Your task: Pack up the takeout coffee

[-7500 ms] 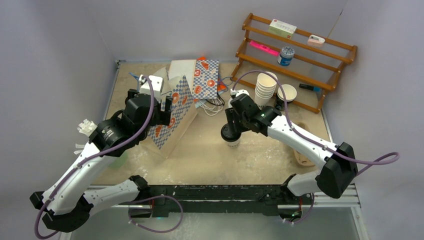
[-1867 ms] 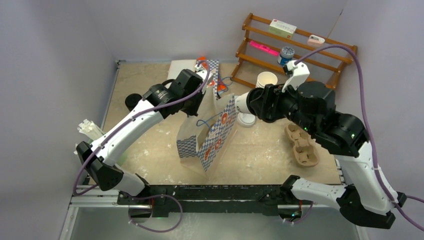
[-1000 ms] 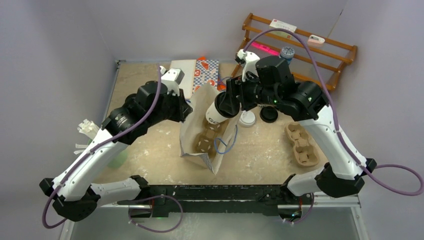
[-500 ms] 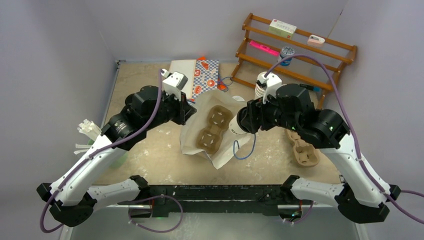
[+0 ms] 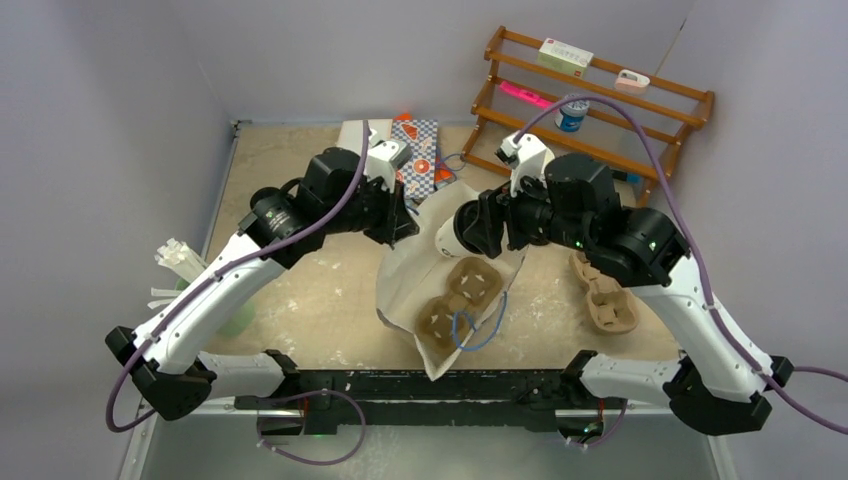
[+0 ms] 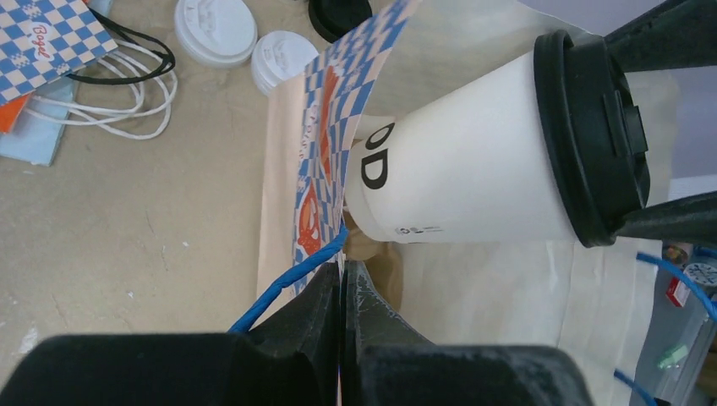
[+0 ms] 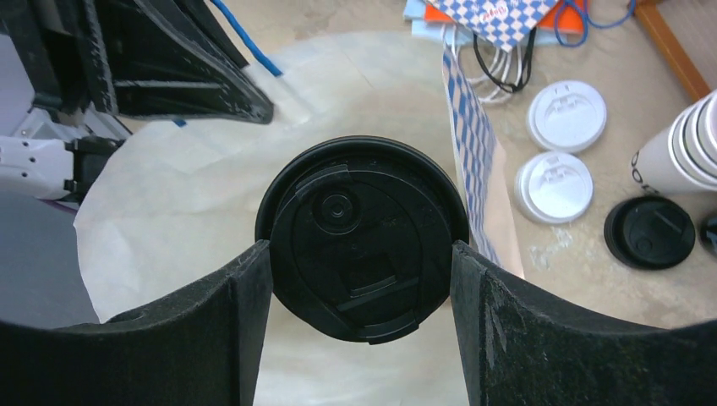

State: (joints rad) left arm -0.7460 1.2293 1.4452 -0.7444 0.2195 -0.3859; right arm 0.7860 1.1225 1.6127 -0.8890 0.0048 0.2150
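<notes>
Grasping a lidded coffee cup (image 6: 465, 178), the right gripper (image 7: 362, 247) should lower it upright into the carrier (image 5: 460, 297); the left gripper (image 6: 342, 296) clenches the bag (image 6: 320, 161).

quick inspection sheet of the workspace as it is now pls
surface: beige table, dusty white smears
job's things: black-lidded coffee cup tilted at the mouth of the open checkered bag; cup carrier lying inside it
clutter: two white lids, loose black lid, lidless cup stack, spare carrier, folded bags
end effectors: left end effector shut on the bag's rim; right end effector gripping the cup at its lid end
cables: purple cables arching off both arms
surroundings: wooden rack far right, grey walls
</notes>
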